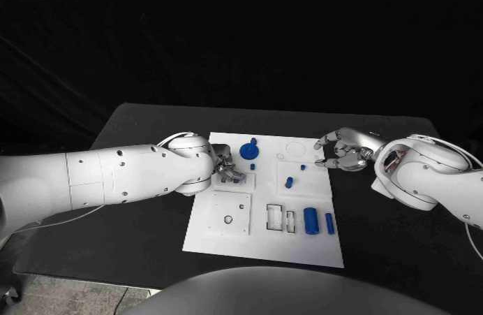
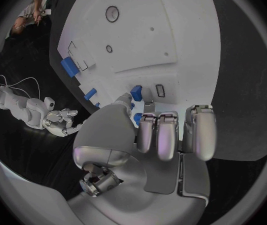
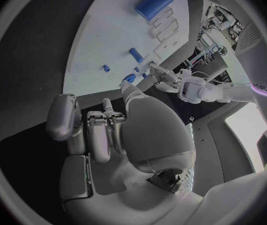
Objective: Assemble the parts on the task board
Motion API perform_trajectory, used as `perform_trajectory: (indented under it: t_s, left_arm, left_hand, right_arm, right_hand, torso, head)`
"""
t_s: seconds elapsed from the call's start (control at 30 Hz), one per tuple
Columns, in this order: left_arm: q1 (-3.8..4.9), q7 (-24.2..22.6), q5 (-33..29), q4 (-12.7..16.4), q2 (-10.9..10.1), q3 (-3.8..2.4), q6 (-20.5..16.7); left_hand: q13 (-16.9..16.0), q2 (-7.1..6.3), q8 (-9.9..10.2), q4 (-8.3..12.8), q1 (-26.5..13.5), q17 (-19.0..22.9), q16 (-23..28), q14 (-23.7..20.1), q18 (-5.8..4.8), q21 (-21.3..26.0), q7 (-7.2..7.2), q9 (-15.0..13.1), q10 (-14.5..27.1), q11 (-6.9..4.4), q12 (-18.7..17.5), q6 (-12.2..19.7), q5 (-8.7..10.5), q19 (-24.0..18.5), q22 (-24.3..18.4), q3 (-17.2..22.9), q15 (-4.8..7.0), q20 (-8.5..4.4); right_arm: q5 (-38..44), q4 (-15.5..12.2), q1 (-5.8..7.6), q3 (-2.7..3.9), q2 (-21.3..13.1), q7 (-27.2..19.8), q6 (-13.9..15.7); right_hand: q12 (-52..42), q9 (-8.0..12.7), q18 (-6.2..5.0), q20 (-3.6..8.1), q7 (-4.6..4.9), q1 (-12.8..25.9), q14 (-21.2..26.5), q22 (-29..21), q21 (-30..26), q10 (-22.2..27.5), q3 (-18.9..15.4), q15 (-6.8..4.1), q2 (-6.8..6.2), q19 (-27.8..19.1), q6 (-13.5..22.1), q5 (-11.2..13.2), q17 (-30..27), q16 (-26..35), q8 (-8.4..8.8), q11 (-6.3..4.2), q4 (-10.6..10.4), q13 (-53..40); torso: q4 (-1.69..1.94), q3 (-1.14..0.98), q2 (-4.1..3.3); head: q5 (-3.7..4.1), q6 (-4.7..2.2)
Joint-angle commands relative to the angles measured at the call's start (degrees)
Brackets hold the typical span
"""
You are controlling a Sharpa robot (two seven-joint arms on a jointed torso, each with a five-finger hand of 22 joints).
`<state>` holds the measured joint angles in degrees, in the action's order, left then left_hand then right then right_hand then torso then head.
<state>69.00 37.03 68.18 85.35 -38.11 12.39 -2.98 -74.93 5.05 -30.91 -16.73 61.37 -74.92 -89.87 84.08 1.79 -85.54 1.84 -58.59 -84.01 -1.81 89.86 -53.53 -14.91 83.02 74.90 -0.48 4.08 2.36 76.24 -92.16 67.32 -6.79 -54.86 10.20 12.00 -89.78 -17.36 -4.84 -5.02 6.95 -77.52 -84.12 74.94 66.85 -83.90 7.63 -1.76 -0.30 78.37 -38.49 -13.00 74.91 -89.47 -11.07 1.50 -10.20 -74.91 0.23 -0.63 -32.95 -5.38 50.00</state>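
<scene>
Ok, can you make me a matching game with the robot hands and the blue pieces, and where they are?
Things:
1. left robot hand
2. right robot hand
3. big blue cylinder
4. task board

Places:
A. lying on the board's near right part
B. at the board's far right edge
C. middle of the black table
D. over the board's far left part

Pairs: 1-D, 2-B, 3-A, 4-C

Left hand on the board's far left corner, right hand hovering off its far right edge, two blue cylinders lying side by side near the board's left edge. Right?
Not quite. The two blue cylinders lie near the board's right edge, as the head view shows. The left hand hovers over the board's far left part, and the right hand is as you say.
</scene>
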Motion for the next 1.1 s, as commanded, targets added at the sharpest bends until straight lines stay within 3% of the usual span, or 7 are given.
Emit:
perform_trajectory:
  t_s: [0.03, 0.17, 0.6, 0.73, 0.83, 0.9, 1.1]
  left_arm:
    - [-0.05, 0.0, 0.0, 0.0, 0.1, -0.02, 0.1]
    - [-0.07, 0.0, 0.0, -0.2, -0.1, -0.02, 0.4]
    - [-0.08, 0.0, 0.2, 0.3, -0.7, -0.05, -0.6]
    - [0.06, -0.2, 0.2, 1.6, -1.8, -0.52, -1.8]
    - [0.82, -0.6, 0.5, 3.0, -3.0, -1.24, -3.5]
    - [1.95, -0.8, 0.9, 3.8, -3.9, -1.77, -4.3]
    - [4.92, -0.8, 1.3, 3.9, -5.4, -2.29, -2.8]
  left_hand:
    - [-15.1, 0.13, 0.4, 0.0, -1.1, -15.1, -0.1, 5.9, 0.37, 0.3, 0.15, -0.2, -6.0, 0.39, 0.1, -0.2, 1.36, -0.1, 8.7, -0.6, -0.41, 0.46]
    - [-15.1, 0.14, 0.5, 0.0, -1.8, -15.1, -0.1, 5.9, 0.37, 0.3, 0.16, -0.4, -6.0, 0.41, 0.1, -0.4, 2.21, -0.1, 8.7, -1.1, -0.44, 0.50]
    - [-15.1, 0.39, 0.2, 0.0, -4.1, -15.1, -0.1, 5.9, 0.22, 0.0, -0.08, -1.6, -6.0, 0.25, 0.1, -1.7, 4.86, 0.6, 9.3, -2.8, -0.34, 0.47]
    - [-15.1, 0.29, -0.1, 0.0, -4.4, -15.1, -0.1, 5.9, 0.12, -0.2, -0.27, -2.0, -6.0, 0.09, 0.1, -2.3, 5.46, 1.0, 9.7, -3.4, -0.20, 0.37]
    - [-15.1, -0.02, -0.6, 0.2, -3.5, -15.1, -0.1, 5.9, -0.03, -0.6, -0.61, -2.7, -6.0, -0.20, 0.1, -3.0, 5.40, 1.5, 10.2, -3.6, 0.04, 0.18]
    - [-15.1, -0.29, -1.0, 0.2, -2.7, -15.1, -0.1, 5.9, -0.10, -0.8, -0.85, -3.2, -6.0, -0.42, 0.1, -3.3, 5.25, 1.8, 10.4, -3.7, 0.24, 0.00]
    - [-15.1, -0.41, -1.2, 0.3, -2.0, -15.1, -0.1, 5.9, -0.11, -0.8, -1.02, -3.6, -6.0, -0.59, 0.1, -3.5, 5.14, 1.9, 10.4, -3.8, 0.40, -0.16]
  right_arm:
    - [0.1, 0.1, -0.08, 0.00, 0.0, 0.5, -1.1]
    - [0.1, 0.1, -0.12, 0.00, 0.0, 0.5, -1.2]
    - [0.1, 0.2, -0.24, 0.00, 0.1, 0.2, -0.4]
    - [0.2, 0.2, -0.25, 0.00, 0.0, -0.2, 0.7]
    - [0.2, 0.2, -0.26, 0.00, -0.1, -0.5, 1.3]
    - [0.2, 0.3, -0.26, 0.00, -0.2, -0.5, 1.2]
    - [0.2, 0.1, -0.26, 0.00, -0.3, -0.3, 0.7]
  right_hand:
    - [-0.2, 0.1, -0.41, 0.07, 0.08, -0.7, -5.4, 8.0, -0.3, -6.1, 0.0, 0.40, 0.12, -0.3, -0.4, -0.4, 14.6, 0.4, 0.25, 0.44, 0.4, -15.1]
    - [-0.2, 0.3, -0.43, 0.08, 0.08, -0.9, -5.3, 8.0, -0.5, -6.1, 0.2, 0.38, 0.08, -0.4, -0.4, -1.5, 14.5, 0.5, 0.31, 0.42, 0.9, -15.1]
    - [-0.2, 0.4, -0.45, 0.09, 0.08, -0.9, -5.3, 8.0, -0.6, -6.1, 0.3, 0.38, 0.07, -0.4, -0.4, -1.7, 14.5, 0.5, 0.32, 0.41, 0.9, -15.1]
    - [-0.2, 0.4, -0.44, 0.09, 0.09, -0.8, -5.3, 8.0, -0.6, -6.1, 0.2, 0.38, 0.01, -0.4, -0.5, -1.8, 14.5, 0.5, 0.32, 0.42, 0.9, -15.1]
    - [-0.2, 0.5, -0.44, 0.09, 0.09, -0.7, -5.4, 8.0, -0.6, -6.1, 0.2, 0.38, -0.01, -0.4, -0.5, -1.8, 14.5, 0.5, 0.32, 0.42, 0.8, -15.1]
    - [-0.2, 0.5, -0.44, 0.09, 0.09, -0.7, -5.4, 8.0, -0.6, -6.1, 0.2, 0.38, -0.01, -0.4, -0.5, -1.8, 14.5, 0.5, 0.32, 0.42, 0.8, -15.1]
    - [-0.2, 0.5, -0.44, 0.09, 0.08, -0.6, -5.3, 8.0, -0.6, -6.1, 0.2, 0.38, -0.03, -0.3, -0.5, -1.8, 14.5, 0.5, 0.32, 0.42, 0.8, -15.1]
  torso:
    - [0.02, 0.00, -0.01]
    - [0.00, 0.02, 0.00]
    - [0.01, 0.03, -0.03]
    - [-0.06, 0.00, -0.05]
    - [-0.04, -0.03, -0.04]
    - [0.02, -0.05, -0.02]
    - [0.01, -0.06, -0.06]
  head:
    - [-0.05, 0.00]
    - [-0.02, 0.00]
    - [-0.25, 0.00]
    - [-0.26, 0.00]
    - [-0.29, 0.00]
    - [-0.22, 0.00]
    - [0.08, 0.00]
